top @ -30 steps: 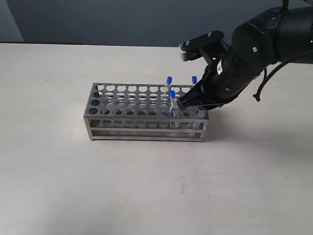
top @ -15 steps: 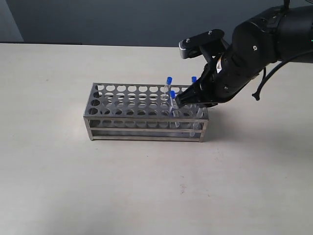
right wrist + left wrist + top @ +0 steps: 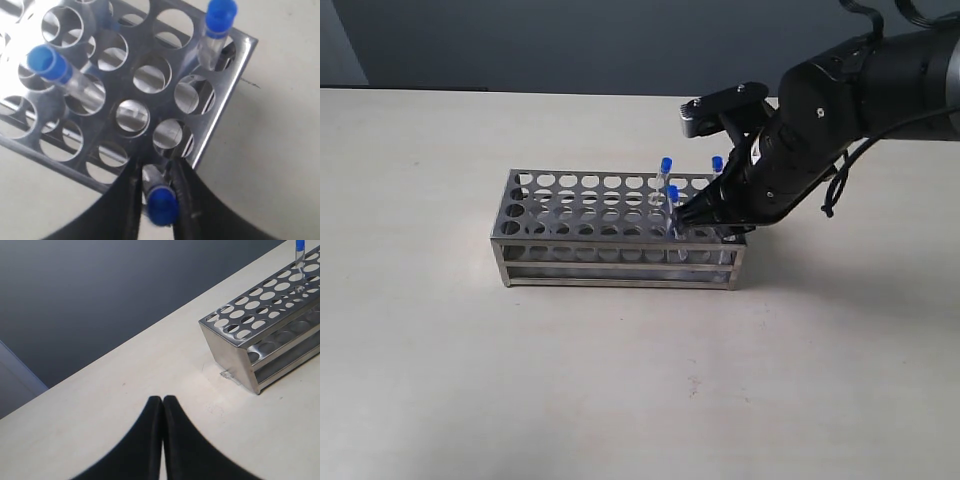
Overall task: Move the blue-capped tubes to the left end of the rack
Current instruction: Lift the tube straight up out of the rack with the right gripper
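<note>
Standing near the middle of the pale desk, the rack is seen with one long side turned to the near edge. The right claw is lowered over the rack's right end, on its near side, and is closed on one of the blue-capped tubes. In the right wrist view this tube is pinched just below its cap between the two dark fingers, at the edge of the perforated top plate. Whether its lower end is seated in a hole cannot be told, as that part is hidden.

Three other tubes are held upright in the right part of the rack. A far-side tube is placed a few holes in from the right end. A corner tube is set toward the far right corner, partly covered by the arm. A nearer tube is found just beside the claw's tips.

The left claw is shut, its two fingertips pressed together with nothing between them. It is held above bare desk, apart from the rack's left end.
</note>
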### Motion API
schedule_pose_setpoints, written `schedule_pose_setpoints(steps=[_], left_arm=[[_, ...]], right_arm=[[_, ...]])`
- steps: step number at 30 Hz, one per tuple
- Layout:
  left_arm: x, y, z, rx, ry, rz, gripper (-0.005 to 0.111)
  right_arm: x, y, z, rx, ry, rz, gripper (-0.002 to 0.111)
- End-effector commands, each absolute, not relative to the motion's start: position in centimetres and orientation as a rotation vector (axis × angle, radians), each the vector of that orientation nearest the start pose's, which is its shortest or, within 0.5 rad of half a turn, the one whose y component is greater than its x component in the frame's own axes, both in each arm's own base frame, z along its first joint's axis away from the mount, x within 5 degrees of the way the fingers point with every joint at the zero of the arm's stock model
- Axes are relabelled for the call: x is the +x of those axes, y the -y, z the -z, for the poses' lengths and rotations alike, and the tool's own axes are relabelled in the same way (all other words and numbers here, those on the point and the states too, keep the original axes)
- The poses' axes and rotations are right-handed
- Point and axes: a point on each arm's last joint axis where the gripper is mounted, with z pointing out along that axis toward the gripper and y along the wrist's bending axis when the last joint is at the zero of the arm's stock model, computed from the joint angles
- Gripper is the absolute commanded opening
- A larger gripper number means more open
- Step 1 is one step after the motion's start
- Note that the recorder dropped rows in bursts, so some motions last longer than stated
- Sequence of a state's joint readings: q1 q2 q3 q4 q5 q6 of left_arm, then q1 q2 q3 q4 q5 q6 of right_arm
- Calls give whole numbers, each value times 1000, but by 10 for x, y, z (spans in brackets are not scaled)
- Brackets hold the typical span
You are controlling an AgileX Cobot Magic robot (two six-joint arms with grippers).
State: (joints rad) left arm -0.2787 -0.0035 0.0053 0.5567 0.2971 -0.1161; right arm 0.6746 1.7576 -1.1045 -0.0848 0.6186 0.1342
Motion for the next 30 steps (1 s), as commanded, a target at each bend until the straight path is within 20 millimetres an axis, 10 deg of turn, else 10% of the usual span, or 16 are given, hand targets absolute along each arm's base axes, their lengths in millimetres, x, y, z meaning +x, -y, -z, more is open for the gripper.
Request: schedule_pose_setpoints(steps=[1, 30], left_arm=[[56, 2, -191, 487, -1666, -229, 1], [56, 2, -191, 487, -1666, -229, 1]], right_arm=[[274, -211, -191, -830, -2663, -105, 1], [258, -212, -329, -845, -2200, -351, 2]])
